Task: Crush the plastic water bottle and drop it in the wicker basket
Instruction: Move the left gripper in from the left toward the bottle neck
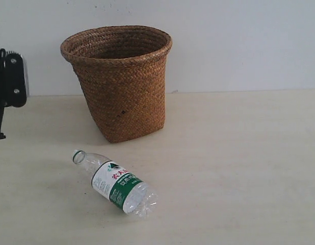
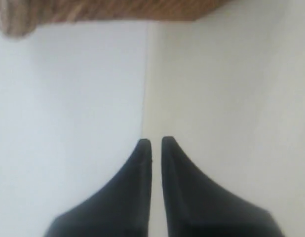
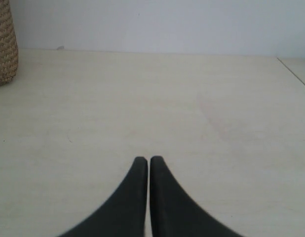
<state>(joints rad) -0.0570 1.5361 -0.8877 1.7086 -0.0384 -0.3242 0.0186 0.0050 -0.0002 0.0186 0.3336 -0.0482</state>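
The plastic water bottle (image 1: 116,183) lies on its side on the table, capless neck pointing back left, white and green label up. Behind it stands the tall brown wicker basket (image 1: 119,81), upright. Part of my left arm (image 1: 9,81) shows at the exterior view's left edge, well away from the bottle. In the left wrist view my left gripper (image 2: 151,142) is shut with nothing in it, and an edge of the basket (image 2: 108,11) shows beyond it. My right gripper (image 3: 146,159) is shut and empty over bare table, with the basket's side (image 3: 4,44) at the frame edge.
A pale wooden table (image 1: 239,168) runs back to a white wall (image 1: 239,41). In the right wrist view a table edge (image 3: 293,71) shows at the far side.
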